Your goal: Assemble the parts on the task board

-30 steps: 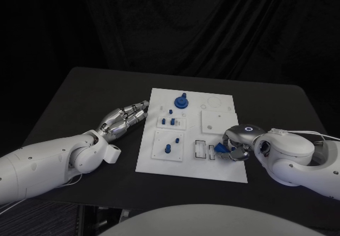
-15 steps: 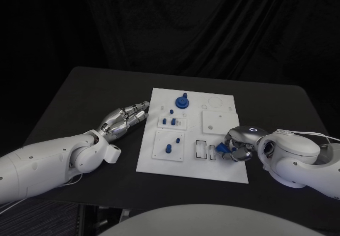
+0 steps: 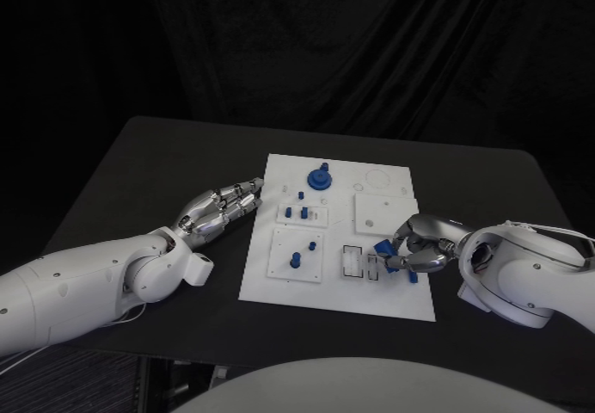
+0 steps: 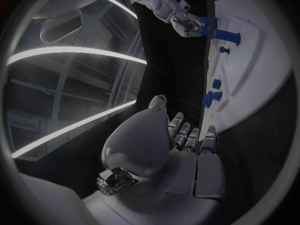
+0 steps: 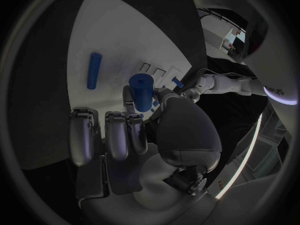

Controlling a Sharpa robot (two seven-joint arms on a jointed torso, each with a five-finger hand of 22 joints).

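Observation:
The white task board (image 3: pixel 384 297) lies mid-table. My right hand (image 3: pixel 428 243) hovers over its near right part and pinches a short blue cylinder (image 3: pixel 383 249) between thumb and a finger; the right wrist view shows that cylinder (image 5: pixel 142 92) upright in the right hand (image 5: pixel 156 130). A blue rod (image 5: pixel 94 70) lies flat on the board (image 5: pixel 119 30) beyond it. My left hand (image 3: pixel 223 209) hovers open above the table by the board's left edge, holding nothing. In the left wrist view, the left hand (image 4: pixel 184 145) is beside the board (image 4: pixel 256 75), with the right hand (image 4: pixel 178 16) far off.
A blue gear with a peg (image 3: pixel 319 178) stands at the board's far end. Small blue pegs (image 3: pixel 297 211) stand in the left middle block, and others (image 3: pixel 295 260) in the near left block. Two slots (image 3: pixel 352 261) sit left of the right hand.
My right hand has turned and risen slightly toward the far side with the blue cylinder in it; its forearm has swung outward. The left hand has not moved.

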